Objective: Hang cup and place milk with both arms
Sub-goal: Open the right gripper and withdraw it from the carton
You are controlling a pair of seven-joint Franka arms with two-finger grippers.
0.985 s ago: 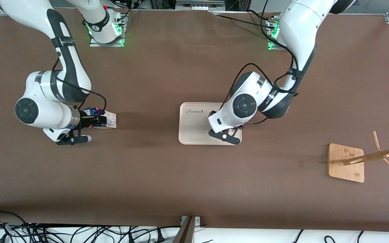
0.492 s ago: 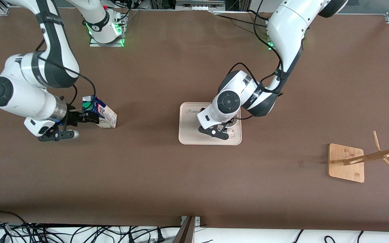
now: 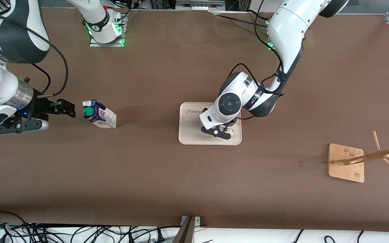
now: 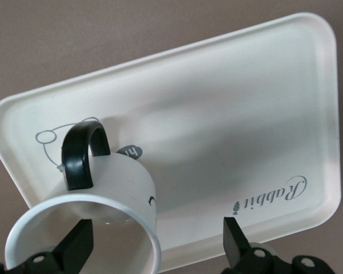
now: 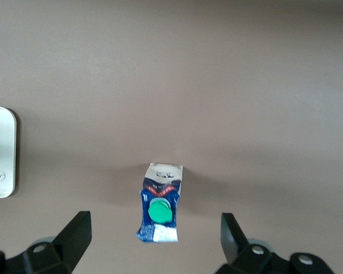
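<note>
Backed away and raised, your right gripper (image 3: 67, 108) hangs spread and empty beside the upright milk (image 3: 99, 114) at its end of the table. Left gripper (image 4: 154, 248) is over one side of the cup (image 4: 94, 225) on the tray (image 3: 189, 136), jaws wide — close off-centre and it tips. Open table lies toward the rack (image 3: 346, 162).

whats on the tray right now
The cup stands on the tray, its black handle up; the open left gripper is over it. Printed drawings partly show beside the cup; whatever print lies under it is covered.
</note>
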